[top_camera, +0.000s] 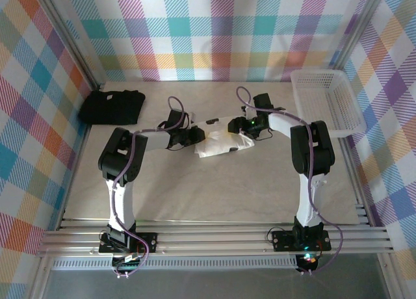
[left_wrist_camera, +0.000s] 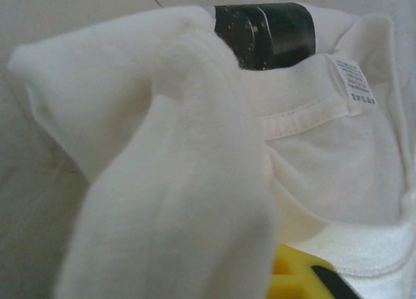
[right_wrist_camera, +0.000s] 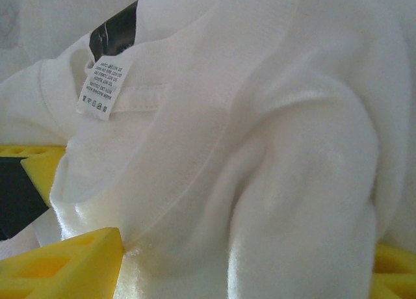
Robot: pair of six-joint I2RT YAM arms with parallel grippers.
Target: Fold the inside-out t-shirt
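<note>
While heaped up mid-table, position: inside-out t-shirt [top_camera: 224,145] crumpled on the table [top_camera: 214,201], right between the two pincers, well apart from the black t-shirt [top_camera: 112,106] at far left and the white basket [top_camera: 328,101] at far right.
Long axis: left to right across the table, with the right end tilted a touch farther from the arm bases than the left end.
Pointing: from above, no telling collar end from hem end. Up close, care label [right_wrist_camera: 104,88] out in the open beside a stitched seam, so seams outward.
Left gripper [top_camera: 196,139]: down at the heap's left end, touching cloth. Thick fold draped straight across its camera, just a sliver of yellow finger [left_wrist_camera: 292,276] peeking out below. Open or clamped, cannot tell.
Right gripper [top_camera: 234,126]: down at the heap's far right end. Yellow fingers [right_wrist_camera: 71,260] spread wide, cloth bulging up between them, jaws apart and not clamped.
</note>
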